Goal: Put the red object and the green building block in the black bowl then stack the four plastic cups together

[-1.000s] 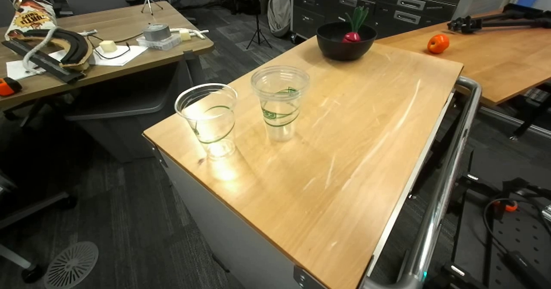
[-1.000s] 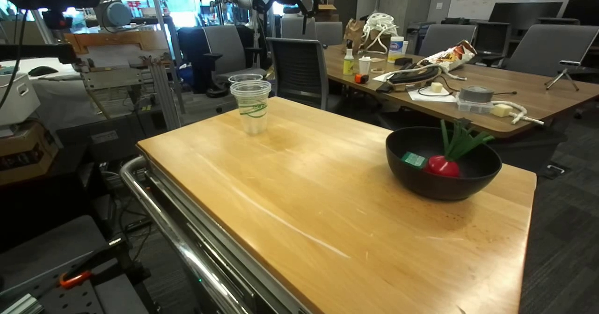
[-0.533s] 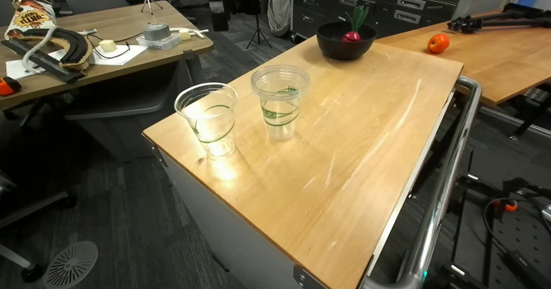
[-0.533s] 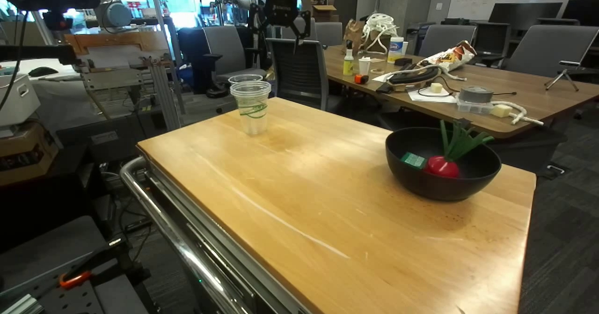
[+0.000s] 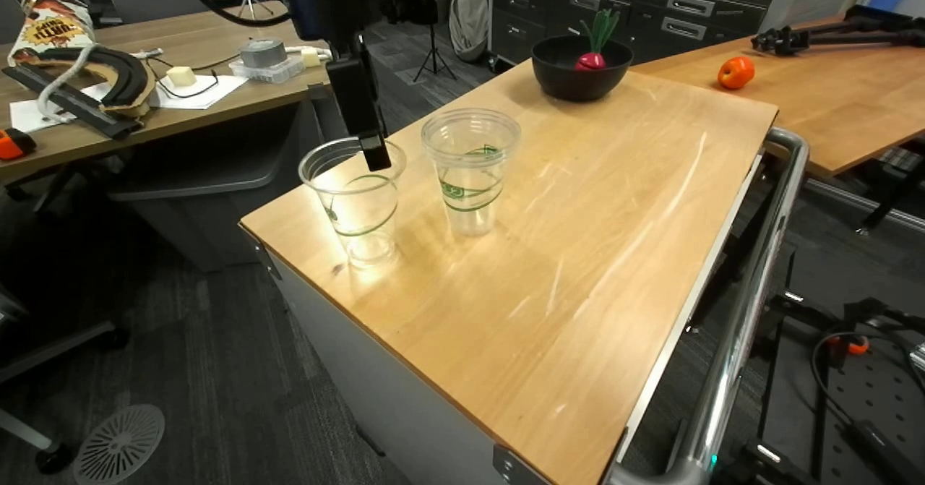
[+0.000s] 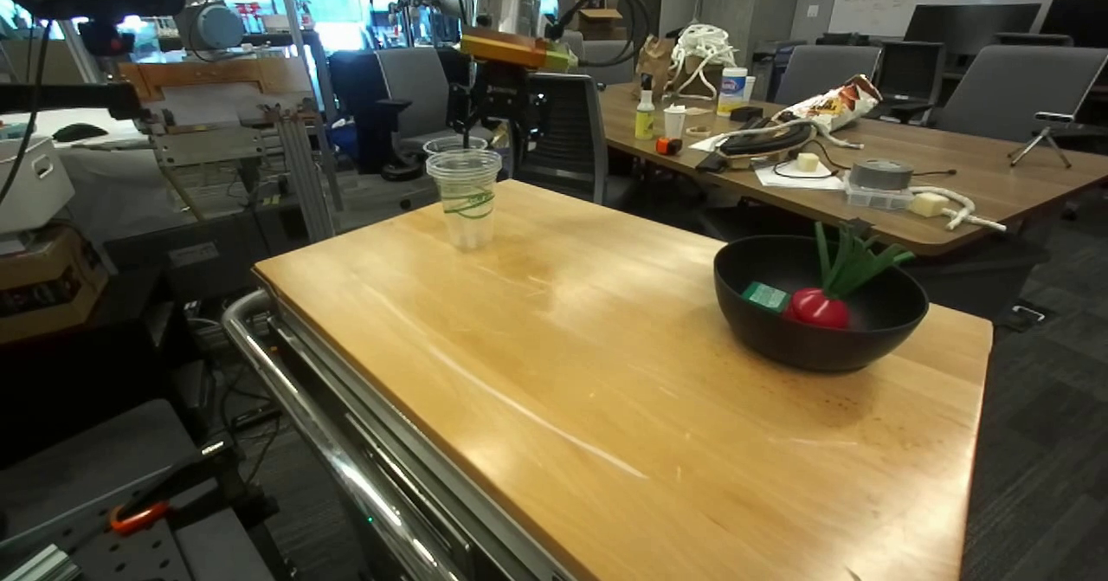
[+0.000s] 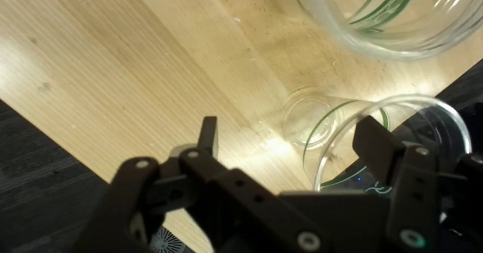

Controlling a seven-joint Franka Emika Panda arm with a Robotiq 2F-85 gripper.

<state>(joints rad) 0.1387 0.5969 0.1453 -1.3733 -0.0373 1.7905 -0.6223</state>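
A lone clear plastic cup (image 5: 358, 217) stands near the table corner; its rim (image 6: 454, 142) shows behind a nested stack of clear cups (image 6: 467, 209). The stack (image 5: 470, 181) stands beside it, its cup count unclear. My gripper (image 7: 290, 137) is open and empty above the lone cup (image 7: 320, 143). In the wrist view one finger (image 7: 373, 143) overlaps the cup's mouth; the other finger (image 7: 208, 132) is outside it. The black bowl (image 6: 805, 347) holds the red object (image 6: 818, 308) and the green block (image 6: 766, 296). The block is hidden in an exterior view by the bowl wall (image 5: 578, 87).
The table edge runs close to the lone cup. A metal rail (image 5: 751, 311) follows one long side. An orange ball (image 5: 736, 73) lies on a neighbouring table. A side table (image 5: 209, 29) holds cables, tape and a bag.
My gripper has come down into view, from above to the height of the lone cup's rim. That cup's rim has shifted slightly right in an exterior view. The bowl and stack stay put.
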